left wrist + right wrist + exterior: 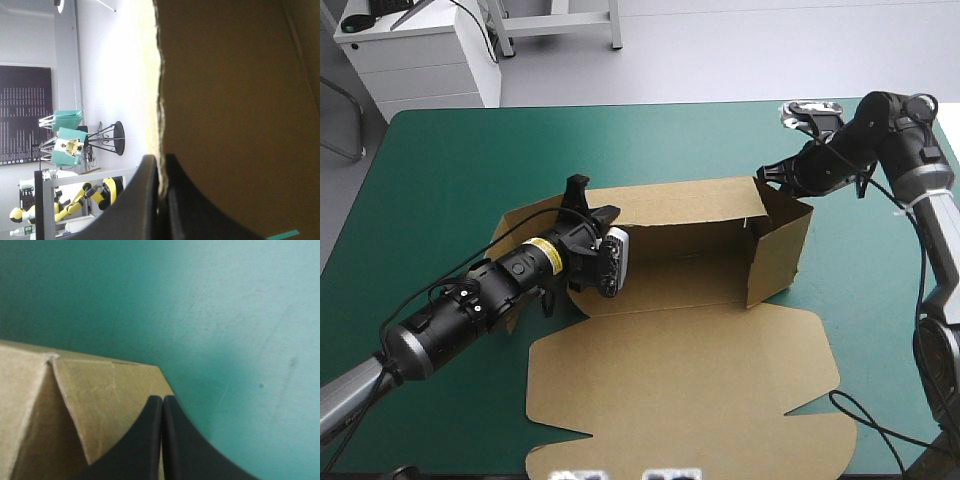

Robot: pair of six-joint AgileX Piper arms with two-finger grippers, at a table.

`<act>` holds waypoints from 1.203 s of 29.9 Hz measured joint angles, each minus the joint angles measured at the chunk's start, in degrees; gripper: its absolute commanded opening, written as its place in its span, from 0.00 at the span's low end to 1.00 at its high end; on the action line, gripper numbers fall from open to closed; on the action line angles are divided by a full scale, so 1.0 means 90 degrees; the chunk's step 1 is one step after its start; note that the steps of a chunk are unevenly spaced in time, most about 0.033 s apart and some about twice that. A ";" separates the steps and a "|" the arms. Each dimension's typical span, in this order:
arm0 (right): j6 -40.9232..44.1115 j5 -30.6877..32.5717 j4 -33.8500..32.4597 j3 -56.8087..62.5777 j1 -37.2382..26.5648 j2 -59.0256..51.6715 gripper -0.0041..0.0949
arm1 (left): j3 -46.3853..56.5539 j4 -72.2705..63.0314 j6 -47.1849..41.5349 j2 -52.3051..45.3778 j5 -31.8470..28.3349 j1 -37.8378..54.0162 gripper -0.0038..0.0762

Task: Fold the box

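The brown box lies mid-table with its long back wall and right end wall raised, and its lid flat toward the front edge. My left gripper is at the box's left end, shut on the upright board edge. In the left wrist view that edge runs between the nearly closed fingers of my left gripper. My right gripper is at the box's far right corner. In its own view my right gripper is shut, tips over the corner flap, with no board visible between them.
The teal-green cover shows behind the box and to its left and right and lies just past the corner in the right wrist view. The flat lid reaches almost to the table's front edge.
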 measured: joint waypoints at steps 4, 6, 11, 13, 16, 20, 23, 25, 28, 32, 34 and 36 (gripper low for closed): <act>-0.0169 -0.0013 0.0289 0.0299 0.0000 -0.0057 0.02 | 0.0000 -0.0007 -0.0019 0.0000 0.0029 0.0000 0.04; -0.0234 -0.0021 0.0330 0.0443 0.0000 -0.0152 0.02 | 0.0000 -0.0007 -0.0019 0.0000 0.0052 0.0000 0.04; -0.0349 -0.0027 0.0391 0.0723 0.0000 -0.0435 0.02 | 0.0000 -0.0007 -0.0019 0.0000 0.0078 0.0000 0.04; -0.0483 -0.0035 0.0454 0.0868 0.0000 -0.0539 0.02 | 0.0000 -0.0002 -0.0019 0.0000 0.0098 0.0000 0.04; -0.0817 -0.0235 0.0618 0.1321 0.0000 -0.0813 0.02 | 0.0000 -0.0002 -0.0019 0.0000 0.0126 0.0000 0.04; -0.1467 -0.1075 0.0890 0.2152 0.0000 -0.1371 0.02 | 0.0000 -0.0002 -0.0019 0.0000 0.0127 0.0000 0.04; -0.1920 -0.1831 0.1030 0.2890 0.0000 -0.1852 0.02 | 0.0000 -0.0002 -0.0019 0.0000 0.0132 0.0000 0.04; -0.2323 -0.2343 0.1188 0.3446 0.0000 -0.2137 0.02 | 0.0000 -0.0002 -0.0019 0.0000 0.0139 0.0000 0.04; -0.3060 -0.2962 0.1626 0.4173 0.0000 -0.2373 0.02 | 0.0000 -0.0002 -0.0019 0.0000 0.0139 0.0000 0.04; -0.4184 -0.3506 0.2337 0.4862 0.0000 -0.2475 0.06 | 0.0000 -0.0002 -0.0019 0.0000 0.0139 0.0000 0.04; -0.4682 -0.3584 0.2589 0.5042 0.0000 -0.2531 0.15 | 0.0000 -0.0002 -0.0019 0.0000 0.0152 0.0000 0.04; -0.4963 -0.3584 0.2674 0.5086 0.0000 -0.2582 0.31 | 0.0000 -0.0002 -0.0019 0.0000 0.0158 0.0000 0.04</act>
